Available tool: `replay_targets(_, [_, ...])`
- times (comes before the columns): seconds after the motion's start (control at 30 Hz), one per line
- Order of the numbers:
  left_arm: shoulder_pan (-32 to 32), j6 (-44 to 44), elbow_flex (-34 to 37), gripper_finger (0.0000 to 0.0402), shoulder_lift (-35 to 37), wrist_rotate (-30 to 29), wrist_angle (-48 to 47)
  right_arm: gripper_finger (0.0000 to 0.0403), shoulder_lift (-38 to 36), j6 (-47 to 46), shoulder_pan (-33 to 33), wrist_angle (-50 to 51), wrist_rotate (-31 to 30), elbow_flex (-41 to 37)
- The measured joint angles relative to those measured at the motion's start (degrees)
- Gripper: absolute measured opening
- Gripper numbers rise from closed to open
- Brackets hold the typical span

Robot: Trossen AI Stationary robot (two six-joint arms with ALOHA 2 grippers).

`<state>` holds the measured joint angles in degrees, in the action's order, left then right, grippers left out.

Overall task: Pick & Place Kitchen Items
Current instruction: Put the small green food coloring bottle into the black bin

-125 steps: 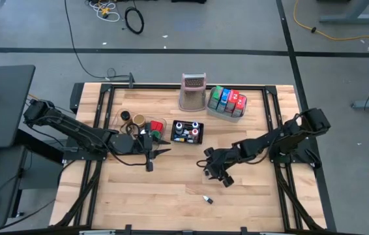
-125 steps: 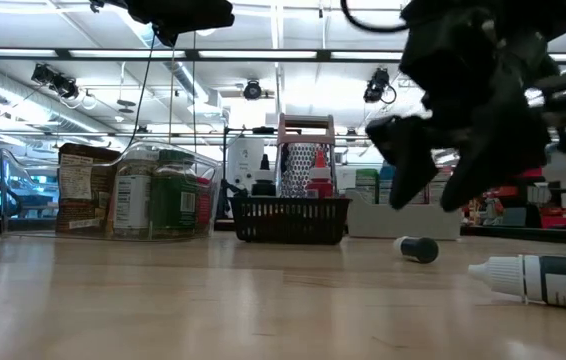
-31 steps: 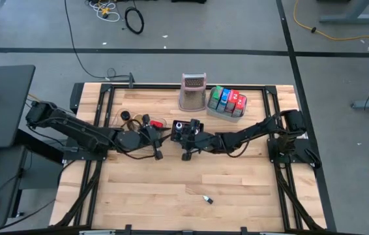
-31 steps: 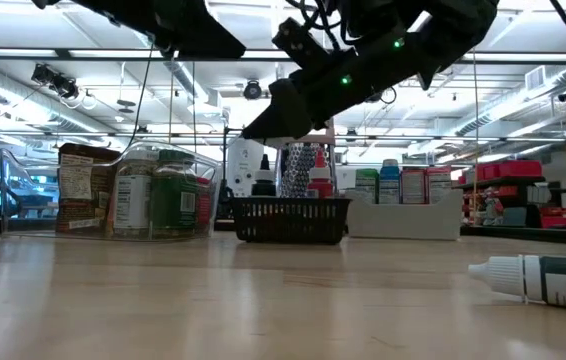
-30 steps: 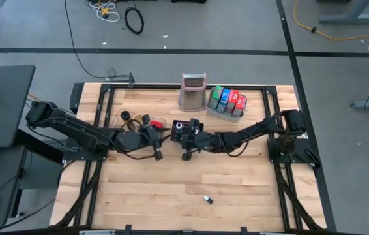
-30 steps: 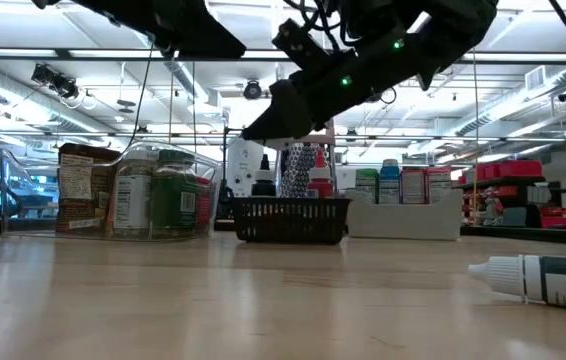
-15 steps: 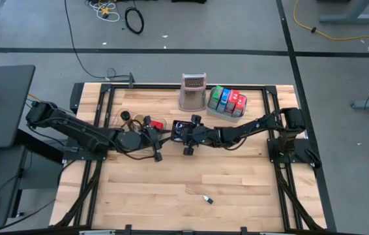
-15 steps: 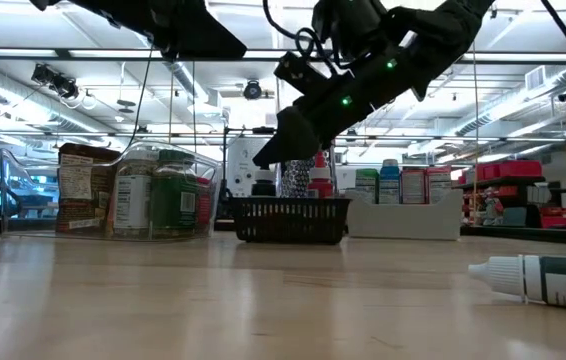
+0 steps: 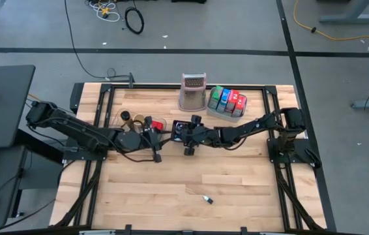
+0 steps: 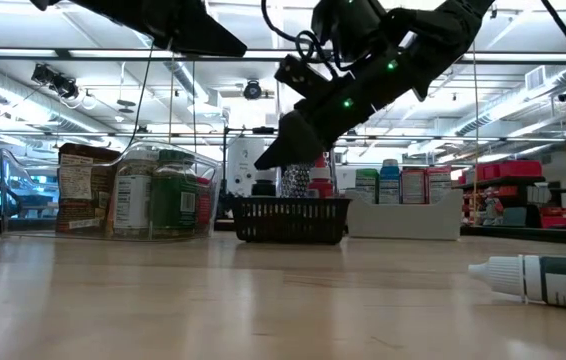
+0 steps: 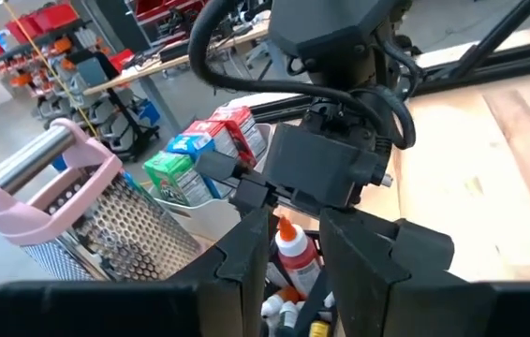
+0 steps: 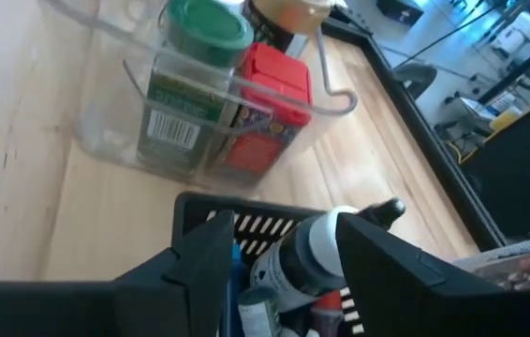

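The right claw (image 9: pixel 183 134) is positioned directly above the black mesh basket (image 10: pixel 290 220), near the middle of the worktop (image 9: pixel 171 183). In the right wrist view a small dark-capped bottle (image 12: pixel 304 264) lies between the claw's fingers (image 12: pixel 204 257), which stand apart at either side of it. Whether the bottle is pinched or already released cannot be told; it appears to rest among the other small bottles in the basket. Its long axis runs slantwise across the fingers, cap pointing away from the wrist.

The left claw (image 9: pixel 150 136) is held just left of the basket, over the clear tub (image 12: pixel 134 122) that holds a green-lidded jar (image 12: pixel 195 70) and a red packet (image 12: pixel 270 103). Its fingers (image 11: pixel 246 267) are set narrowly apart with nothing seen between them.

One white dropper bottle (image 9: pixel 206 198) lies on its side on the near worktop, well apart from both claws. It is judged nearer to the right arm, which would have to be withdrawn toward the near edge to reach it.
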<state>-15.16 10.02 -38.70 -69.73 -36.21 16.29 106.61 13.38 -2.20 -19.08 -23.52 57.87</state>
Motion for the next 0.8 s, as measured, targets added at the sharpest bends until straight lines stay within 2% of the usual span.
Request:
replay_targets(0.23, [0.00,2.65,0.00,0.0110,0.00,0.00,-0.02,0.0201,0.00,0.11,0.02,2.03,0.16,0.00])
replay_targets(0.57, [0.00,4.16,0.00,0.0110,0.00,0.01,-0.04,0.0201,0.00,-2.41,-0.49,3.37,5.19,0.00])
replay_targets(0.8, [0.00,3.94,0.00,0.0110,0.00,0.00,-0.04,0.0201,-1.15,-3.76,-4.65,4.99,5.16,0.00])
